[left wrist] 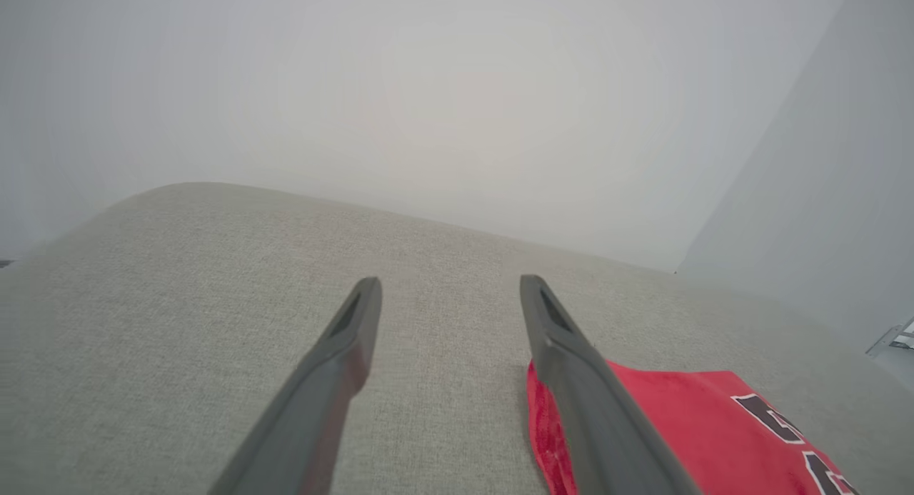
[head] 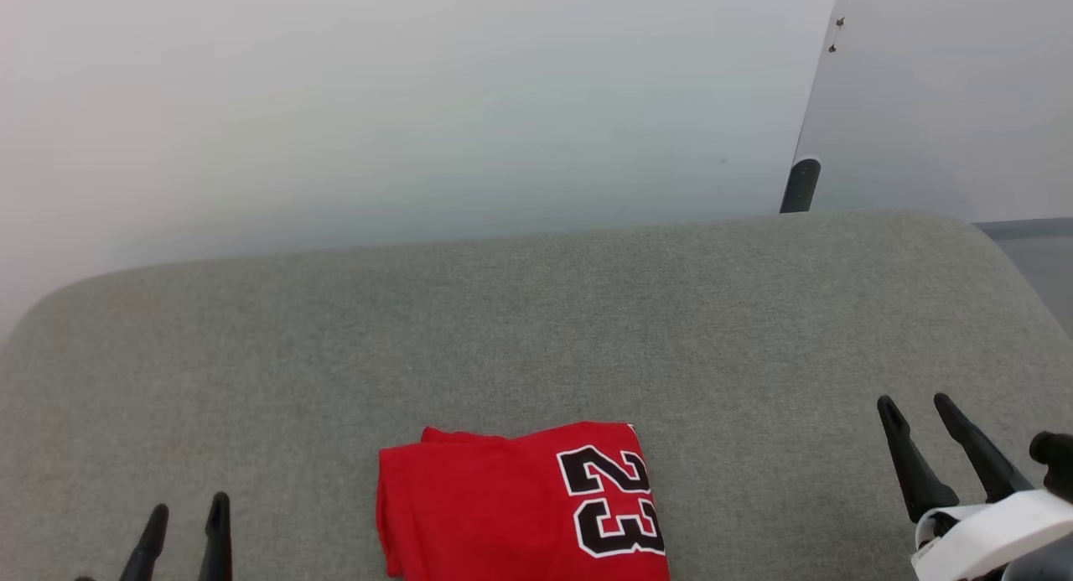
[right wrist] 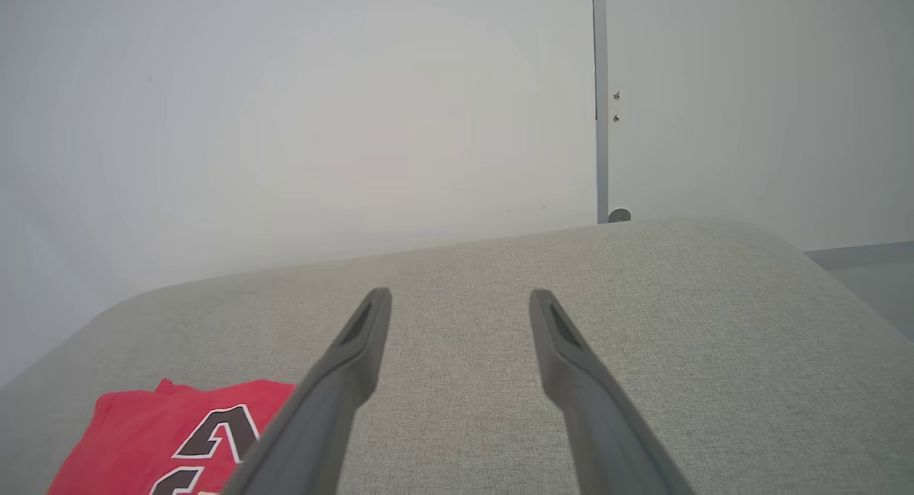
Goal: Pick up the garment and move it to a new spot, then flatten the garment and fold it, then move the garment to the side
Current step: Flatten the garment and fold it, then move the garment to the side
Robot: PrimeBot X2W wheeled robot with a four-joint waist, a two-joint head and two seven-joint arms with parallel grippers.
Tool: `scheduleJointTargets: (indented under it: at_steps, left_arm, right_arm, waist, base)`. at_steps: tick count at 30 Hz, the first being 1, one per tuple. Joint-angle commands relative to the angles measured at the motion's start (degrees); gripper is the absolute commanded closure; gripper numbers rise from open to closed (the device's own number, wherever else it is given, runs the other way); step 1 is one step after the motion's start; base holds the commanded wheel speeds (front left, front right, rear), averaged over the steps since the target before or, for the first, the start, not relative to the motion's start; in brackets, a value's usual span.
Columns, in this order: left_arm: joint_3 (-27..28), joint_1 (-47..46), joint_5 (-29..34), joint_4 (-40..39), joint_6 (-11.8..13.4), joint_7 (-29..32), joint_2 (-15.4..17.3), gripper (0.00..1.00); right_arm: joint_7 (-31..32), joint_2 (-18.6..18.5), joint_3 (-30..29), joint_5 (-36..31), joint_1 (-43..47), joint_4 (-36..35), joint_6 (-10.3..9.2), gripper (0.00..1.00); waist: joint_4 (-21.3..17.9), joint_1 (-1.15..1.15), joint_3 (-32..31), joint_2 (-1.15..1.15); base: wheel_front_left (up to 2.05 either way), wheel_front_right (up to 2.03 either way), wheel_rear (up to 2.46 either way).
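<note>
The garment [head: 469, 514], a red shirt, lies folded into a compact rectangle on the grey upholstered surface [head: 536, 329], at the middle of that surface's near edge; its lower part runs off the bottom of the head view. Its black, white-edged number 23 [head: 612, 501] faces up on the half nearer the surface's right edge, and the fold layers show along the garment's left side. The left gripper [head: 189, 505] sits near the near-left corner, apart from the garment, with its two dark fingers parted and nothing between them. In the left wrist view one finger [left wrist: 593, 409] crosses in front of the garment's left border; it does not touch the garment. The right gripper [head: 914, 405] sits toward the near-right corner, well apart from the garment, with its fingers likewise spread and empty, as its own wrist view confirms. The far half of the surface lies against a pale wall [head: 377, 103]. A dark post [head: 800, 185] rises behind the far-right corner.
</note>
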Motion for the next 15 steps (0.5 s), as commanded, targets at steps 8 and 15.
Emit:
scheduleJointTargets:
  at_steps: [8, 15]
  left_arm:
    - [0.86, 0.9, 1.3, 0.13, -0.67, -0.22, -0.4, 0.0]
    - [0.55, 0.18, 1.76, 0.19, -0.8, -0.23, -0.51, 0.0]
  right_arm:
    - [0.84, 1.49, -1.92, -1.65, 2.06, -1.15, 0.0, 0.0]
    - [2.81, 2.42, -1.55, -2.08, 2.44, -1.79, 0.0, 0.0]
  waist:
    - [0.35, 0.0, -0.21, 0.0]
    - [2.7, 0.0, -0.16, 0.0]
  base:
    - [0.0, 0.0, 0.0]
    - [0.0, 0.0, 0.0]
